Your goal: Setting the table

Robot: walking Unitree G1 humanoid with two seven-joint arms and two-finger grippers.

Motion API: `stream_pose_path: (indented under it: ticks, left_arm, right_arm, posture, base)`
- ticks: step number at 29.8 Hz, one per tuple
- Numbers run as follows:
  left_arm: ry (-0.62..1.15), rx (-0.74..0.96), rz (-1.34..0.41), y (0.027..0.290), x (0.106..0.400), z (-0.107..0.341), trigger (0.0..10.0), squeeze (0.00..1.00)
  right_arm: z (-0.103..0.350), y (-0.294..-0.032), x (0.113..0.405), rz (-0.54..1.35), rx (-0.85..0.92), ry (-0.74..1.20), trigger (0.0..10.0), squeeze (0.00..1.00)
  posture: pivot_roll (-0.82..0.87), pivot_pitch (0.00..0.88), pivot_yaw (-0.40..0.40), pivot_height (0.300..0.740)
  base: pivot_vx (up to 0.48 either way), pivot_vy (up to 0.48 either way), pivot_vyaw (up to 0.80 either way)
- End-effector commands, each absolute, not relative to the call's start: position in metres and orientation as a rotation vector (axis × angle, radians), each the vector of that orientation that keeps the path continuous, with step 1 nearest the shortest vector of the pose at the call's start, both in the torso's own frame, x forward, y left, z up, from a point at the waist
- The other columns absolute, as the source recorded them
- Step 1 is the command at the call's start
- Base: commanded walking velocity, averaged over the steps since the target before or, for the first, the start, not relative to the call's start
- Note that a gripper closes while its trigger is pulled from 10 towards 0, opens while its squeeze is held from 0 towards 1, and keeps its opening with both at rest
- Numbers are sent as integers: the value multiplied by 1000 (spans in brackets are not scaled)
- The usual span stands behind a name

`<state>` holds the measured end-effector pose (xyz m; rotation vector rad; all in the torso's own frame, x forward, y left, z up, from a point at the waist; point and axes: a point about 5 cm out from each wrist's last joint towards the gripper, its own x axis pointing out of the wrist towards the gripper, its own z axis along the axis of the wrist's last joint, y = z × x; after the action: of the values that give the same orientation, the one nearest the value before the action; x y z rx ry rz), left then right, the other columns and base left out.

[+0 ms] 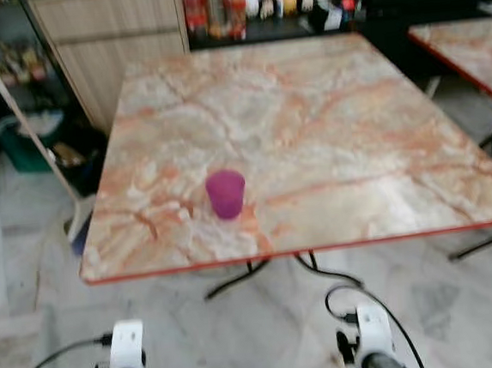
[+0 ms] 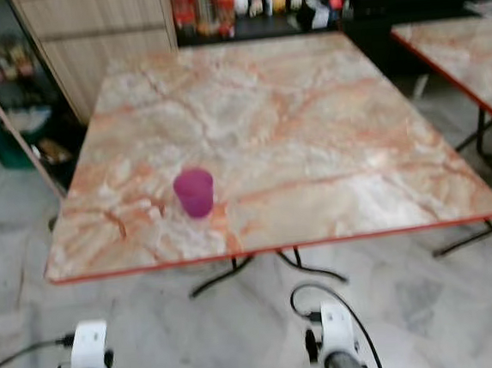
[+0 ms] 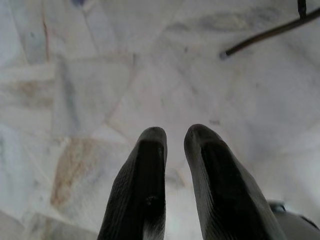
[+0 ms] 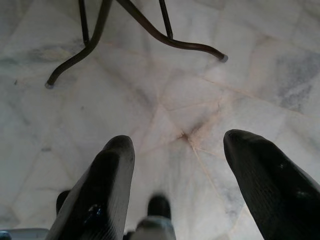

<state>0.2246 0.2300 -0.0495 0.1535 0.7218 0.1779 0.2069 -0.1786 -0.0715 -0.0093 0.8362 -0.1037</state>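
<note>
— Where's the cup?

— The purple cup [image 1: 226, 193] stands on the marble-patterned table [image 1: 327, 125], close to the near red-trimmed edge and towards the robot's left half of the top. It is upright, long axis straight up, mouth open to the ceiling. I can't make out whether anything is in it; the head views are soft.

— And the arms?

— Both hang low in front of the table, over the pale marble floor [image 3: 100, 75]. The left gripper [image 3: 175, 137] has its two black fingers nearly together, only a narrow slit between the tips, and nothing between them. The right gripper [image 4: 177, 142] is spread wide, and it too grips nothing. The table's dark curved legs [image 4: 150, 30] show beyond it.

— Anything cut off?

— Plenty. From the head, only the silver wrists and cables show at the bottom edge. A second table [image 1: 467, 53] is sliced by the right edge. Bottles and jars [image 1: 214, 10] at the far counter are blurred — labels unreadable. A long pale handle [image 1: 39, 137] leans at the left by a wooden cabinet [image 1: 112, 36], its lower end partly behind the table corner.
</note>
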Motion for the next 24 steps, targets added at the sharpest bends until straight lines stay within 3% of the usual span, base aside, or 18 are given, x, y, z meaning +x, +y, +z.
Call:
stream_pose_path:
  ticks: [1, 9, 13, 15, 21, 24]
  left_arm:
    - [738, 164, 194, 231, 215, -55, 10000, 0]
    - [674, 165, 341, 257, 210, -47, 10000, 0]
    - [603, 204, 506, 283, 208, -35, 10000, 0]
    - [502, 250, 645, 304, 213, -18, 10000, 0]
    - [362, 273, 765, 323, 224, 8, 10000, 0]
    - [56, 254, 812, 334, 266, 68, 10000, 0]
  right_arm:
    - [-74, -185, 201, -120, -13, 851, 10000, 0]
    - [-75, -185, 200, -116, -18, 855, 10000, 0]
    - [-75, -185, 199, -113, -18, 857, 10000, 0]
    - [-75, -184, 199, -110, -20, 858, 10000, 0]
    - [-75, -184, 199, -102, -25, 862, 10000, 0]
    - [-75, -184, 200, -102, -24, 859, 10000, 0]
  posture:
    - [53, 108, -6, 740]
    - [69, 118, -10, 740]
    - [75, 125, -11, 740]
    - [80, 127, -12, 740]
    - [85, 129, -13, 740]
    - [85, 127, -14, 740]
  base:
    - [0, 0, 0]
    - [0, 0, 0]
    - [0, 0, 0]
    - [0, 0, 0]
    - [0, 0, 0]
    - [0, 0, 0]
